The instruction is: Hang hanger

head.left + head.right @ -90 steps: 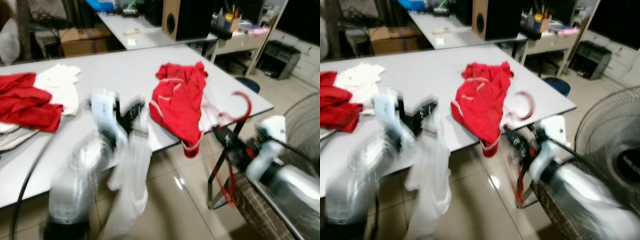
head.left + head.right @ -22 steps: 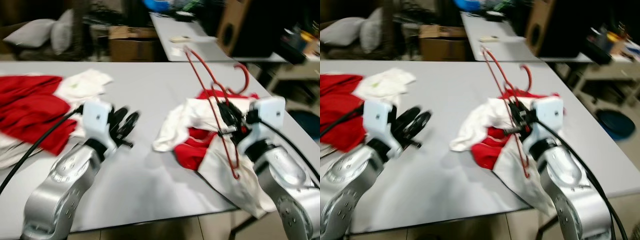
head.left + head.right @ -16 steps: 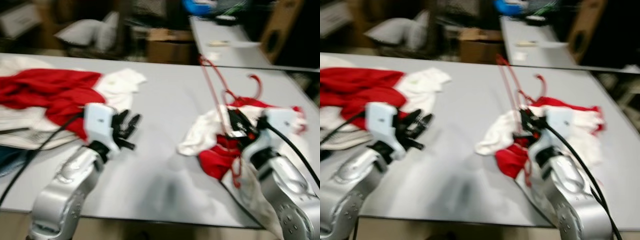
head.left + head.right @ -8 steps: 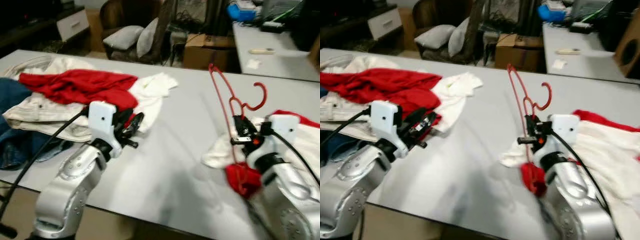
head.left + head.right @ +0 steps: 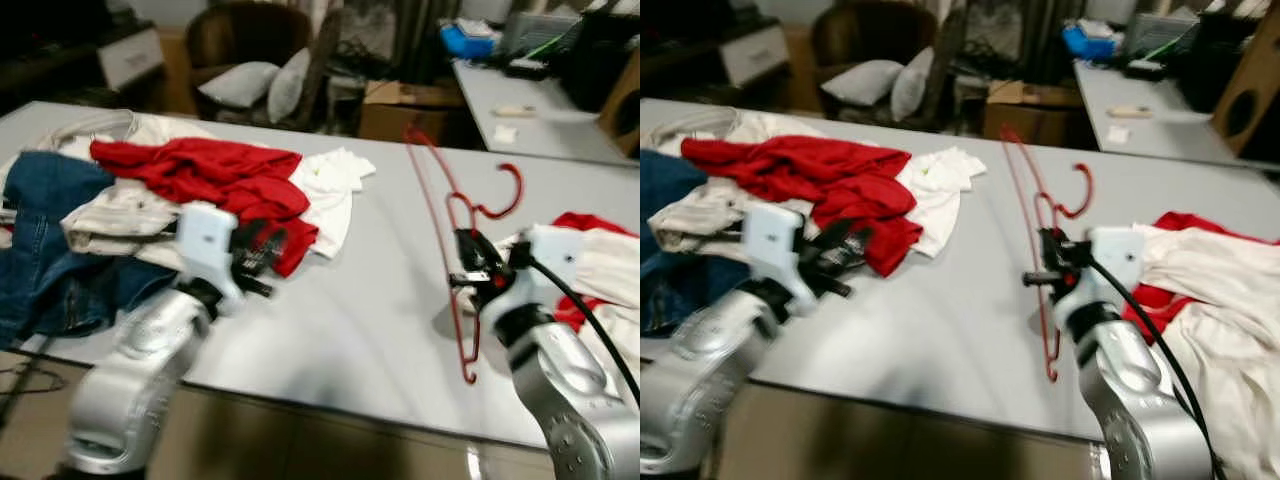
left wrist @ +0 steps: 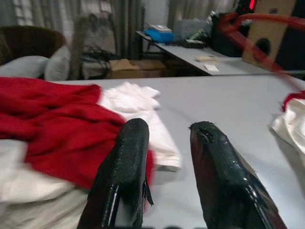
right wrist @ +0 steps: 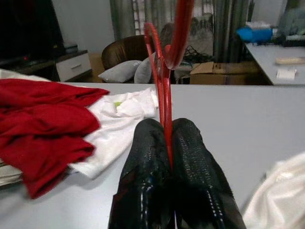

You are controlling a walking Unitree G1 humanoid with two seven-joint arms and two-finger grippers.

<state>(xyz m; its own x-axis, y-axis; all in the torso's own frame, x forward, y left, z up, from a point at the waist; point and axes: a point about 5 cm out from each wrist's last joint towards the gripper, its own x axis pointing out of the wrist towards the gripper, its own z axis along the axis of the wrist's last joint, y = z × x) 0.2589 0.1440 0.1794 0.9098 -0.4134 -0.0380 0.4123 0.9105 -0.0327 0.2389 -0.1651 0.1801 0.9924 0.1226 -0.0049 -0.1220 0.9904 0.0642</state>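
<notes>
A red wire hanger stands upright over the grey table, its hook pointing to the right. My right gripper is shut on its lower wires, and the right wrist view shows the hanger pinched between both black fingers. The hanger's bottom corner hangs near the table's front edge. My left gripper hovers open and empty at the edge of a red garment; the left wrist view shows its fingers apart above the table.
A clothes pile with blue jeans and a white shirt lies at the left. Red and white clothes lie at the right. Behind are an armchair with cushions, a cardboard box and a second table.
The view has swung left, bringing the left clothes pile and jeans into sight. My right gripper keeps its hold on the hanger, which now stands apart from the red and white clothes.
</notes>
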